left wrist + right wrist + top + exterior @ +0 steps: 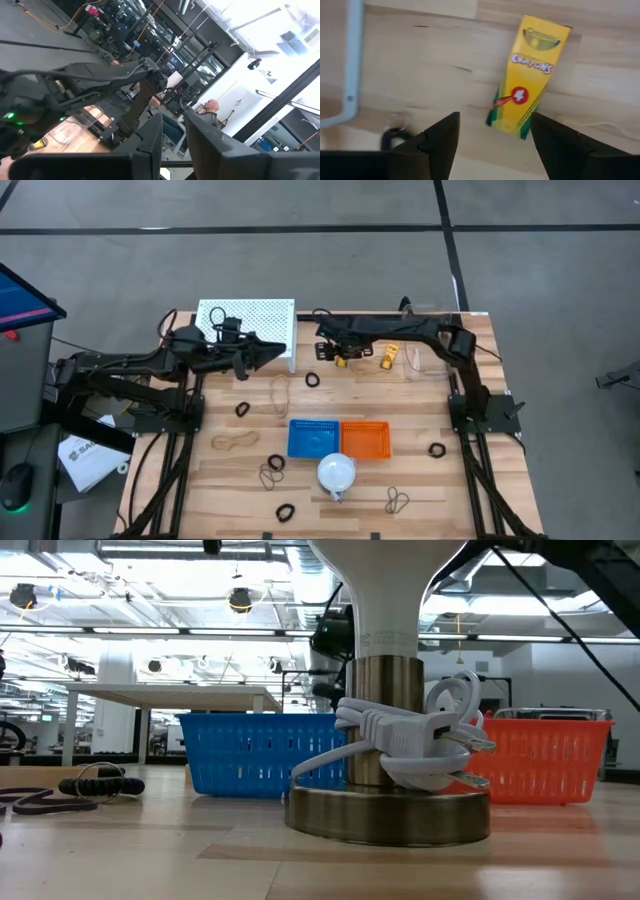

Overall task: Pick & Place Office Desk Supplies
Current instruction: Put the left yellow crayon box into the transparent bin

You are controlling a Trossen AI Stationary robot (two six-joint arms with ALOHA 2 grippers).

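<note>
On the wooden table [420, 480], the right gripper [492, 137] hangs spread above a yellow crayon box [527, 75]; the left gripper is slightly open.

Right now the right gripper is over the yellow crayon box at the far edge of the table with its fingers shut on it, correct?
Not quite. The right gripper is over the yellow crayon box near the table's far edge, but its fingers stand open with the box lying flat on the wood between and beyond them, not clamped. The right wrist view shows this.
</note>
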